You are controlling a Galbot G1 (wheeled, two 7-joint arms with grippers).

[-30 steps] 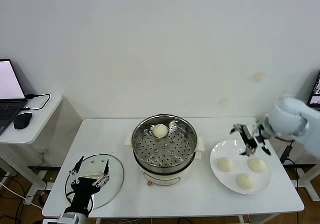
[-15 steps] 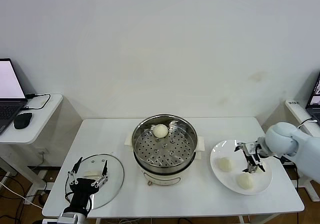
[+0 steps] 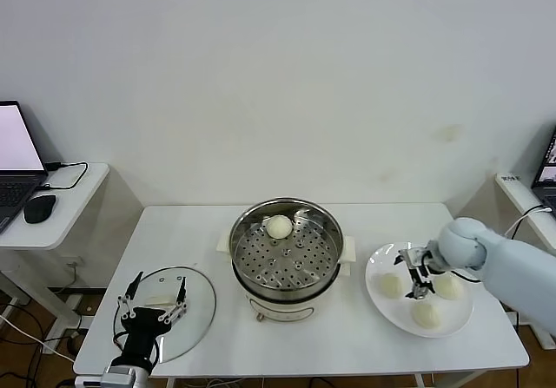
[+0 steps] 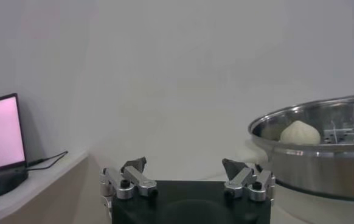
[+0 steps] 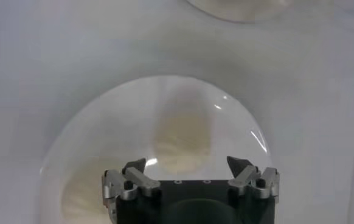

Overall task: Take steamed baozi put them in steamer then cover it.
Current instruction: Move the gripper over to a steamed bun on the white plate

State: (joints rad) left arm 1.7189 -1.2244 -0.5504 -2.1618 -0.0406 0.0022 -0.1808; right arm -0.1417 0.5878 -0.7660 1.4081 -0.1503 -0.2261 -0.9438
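Observation:
The steamer (image 3: 285, 294) stands mid-table with one baozi (image 3: 278, 226) on its perforated tray. Three more baozi (image 3: 388, 285) (image 3: 448, 286) (image 3: 426, 313) lie on a white plate (image 3: 379, 259) to the right. My right gripper (image 3: 414, 272) hangs open low over the plate, between the two rear buns, holding nothing. The glass cover (image 3: 198, 305) lies flat at front left, and my left gripper (image 3: 155, 305) stays open well above it. One wrist view shows the steamer (image 4: 323, 164) and its bun (image 4: 298, 132) beyond open fingers (image 4: 139, 163). The other looks down on the plate.
A side table at the far left carries a laptop (image 3: 13, 162) and a mouse (image 3: 39, 207). The white wall runs close behind the table. Bare tabletop lies between the steamer and the plate and along the front edge.
My right gripper has come down and leftward from the plate's back right rim to between the buns. The left arm, the cover and the steamer have not moved.

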